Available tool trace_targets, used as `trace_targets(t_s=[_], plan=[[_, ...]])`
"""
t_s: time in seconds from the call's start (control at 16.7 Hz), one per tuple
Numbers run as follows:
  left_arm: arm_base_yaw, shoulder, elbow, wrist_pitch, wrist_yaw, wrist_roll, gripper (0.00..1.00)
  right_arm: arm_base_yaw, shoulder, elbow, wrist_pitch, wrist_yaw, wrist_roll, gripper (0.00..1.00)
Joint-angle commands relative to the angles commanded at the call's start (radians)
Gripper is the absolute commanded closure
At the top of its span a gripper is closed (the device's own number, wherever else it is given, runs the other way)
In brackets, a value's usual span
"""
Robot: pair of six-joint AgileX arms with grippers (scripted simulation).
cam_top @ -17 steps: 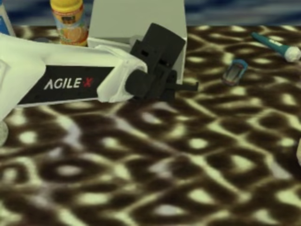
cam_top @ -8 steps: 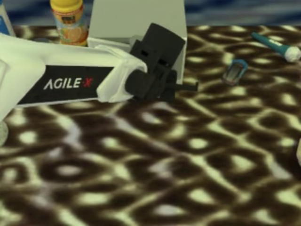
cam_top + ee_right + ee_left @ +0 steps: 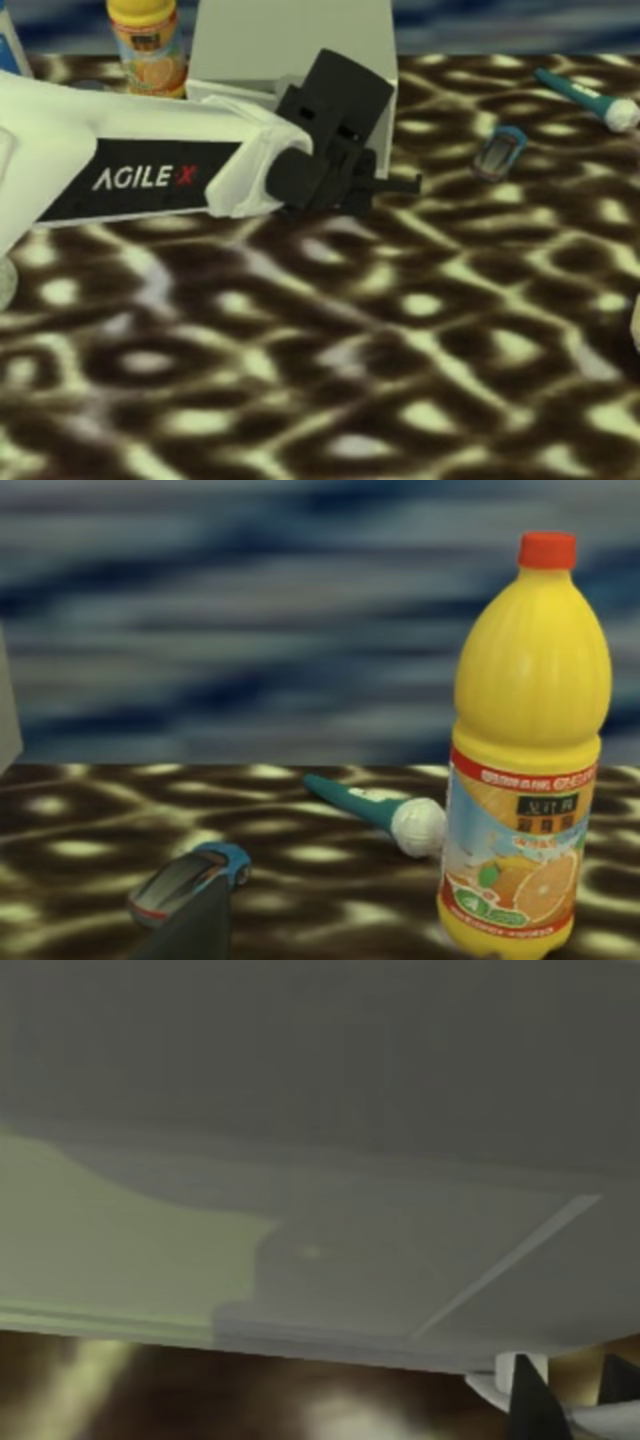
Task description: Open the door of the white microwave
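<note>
Unmoved, left gripper point(image 3: 385, 180) hugs white microwave point(image 3: 290, 45) front edge.

The white microwave point(image 3: 290, 45) stands top centre, a juice bottle point(image 3: 147, 45) left of it, a toy car point(image 3: 499, 150) and microphone point(image 3: 585, 98) upper right.

My table point(image 3: 420, 380): dark brown top, pale yellow blotches. Blurred blue-grey streaked backdrop point(image 3: 250, 610) behind far edge.

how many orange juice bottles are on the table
2. One orange juice bottle left of the white microwave; a second beyond the microphone, outside the top view. Others may be hidden.
</note>
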Motion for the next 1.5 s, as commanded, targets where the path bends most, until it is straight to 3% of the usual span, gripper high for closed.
trace_targets(t_s=[0.42, 1.5], plan=[[0.017, -0.037, -0.060, 0.032, 0.031, 0.054, 1.00, 0.000, 0.000, 0.000, 0.000, 0.000, 0.000, 0.00], [0.017, -0.037, -0.060, 0.032, 0.031, 0.054, 1.00, 0.000, 0.000, 0.000, 0.000, 0.000, 0.000, 0.00]])
